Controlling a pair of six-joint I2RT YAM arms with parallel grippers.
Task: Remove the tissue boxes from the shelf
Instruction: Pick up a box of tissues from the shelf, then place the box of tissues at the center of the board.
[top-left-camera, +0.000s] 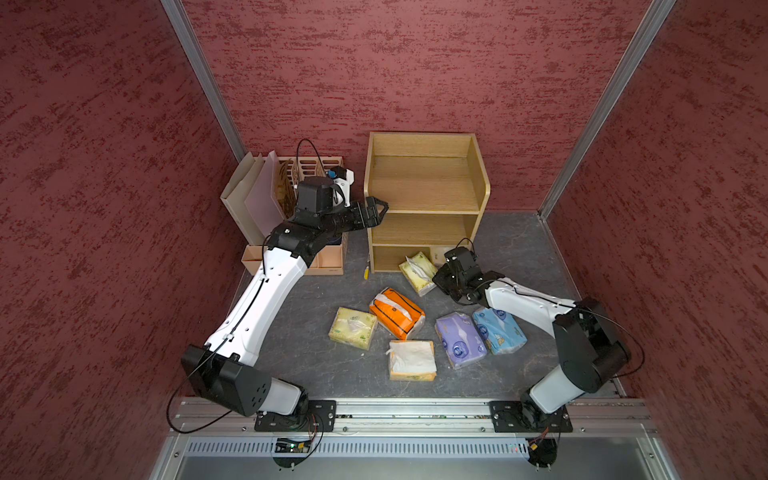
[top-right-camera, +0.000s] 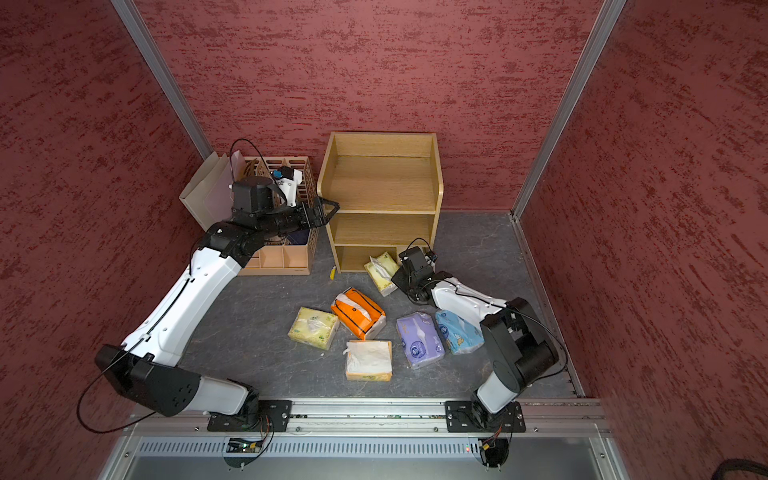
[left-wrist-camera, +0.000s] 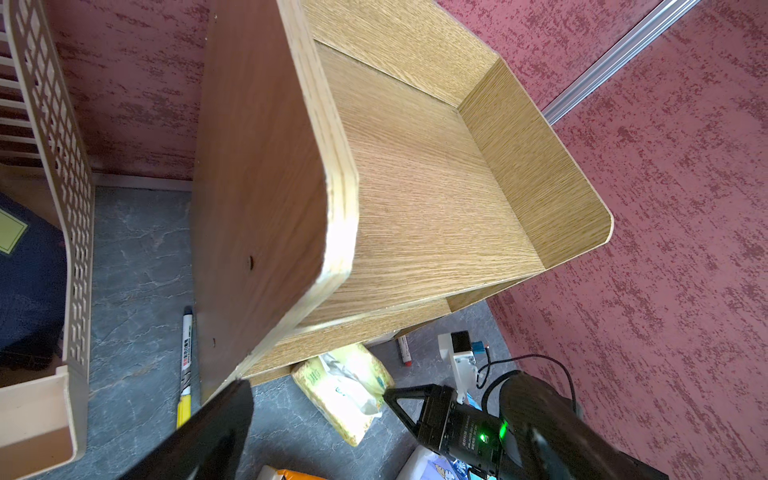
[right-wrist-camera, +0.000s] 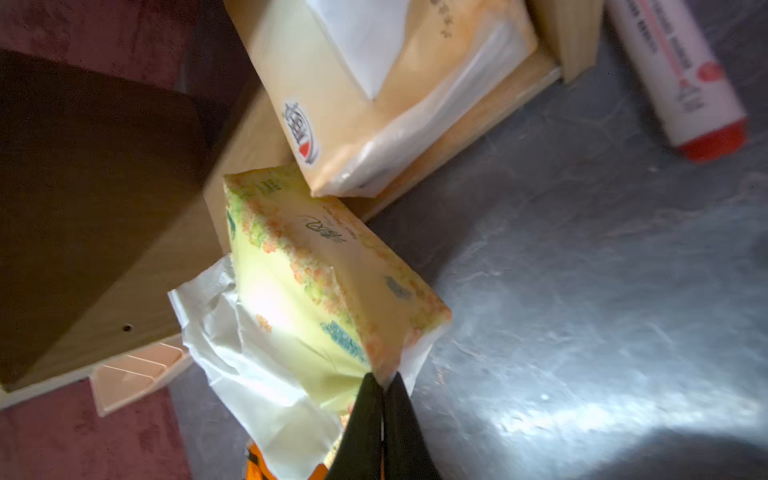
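Observation:
The light-wood shelf (top-left-camera: 424, 187) (top-right-camera: 382, 187) (left-wrist-camera: 415, 187) stands at the back wall, its upper tiers bare. My right gripper (right-wrist-camera: 382, 380) (top-left-camera: 436, 277) is shut on a corner of a pale yellow tissue pack (right-wrist-camera: 324, 282) (top-left-camera: 417, 272) (left-wrist-camera: 345, 390), which lies half out of the bottom tier. A beige pack (right-wrist-camera: 374, 83) sits inside that tier. On the floor lie a pale yellow (top-left-camera: 353, 327), an orange (top-left-camera: 397, 312), a tan-orange (top-left-camera: 412, 359), a purple (top-left-camera: 460, 340) and a light blue pack (top-left-camera: 498, 330). My left gripper (top-left-camera: 376, 210) (top-right-camera: 326, 210) hangs open by the shelf's left side panel, holding nothing.
A pinkish-beige slotted file organizer (top-left-camera: 309, 178) with paper folders (top-left-camera: 249, 195) and a navy booklet (left-wrist-camera: 29, 282) stands left of the shelf. A yellow-capped marker (left-wrist-camera: 185, 365) lies between them; a red-capped marker (right-wrist-camera: 685, 75) lies right of the shelf's foot. Red walls close in three sides.

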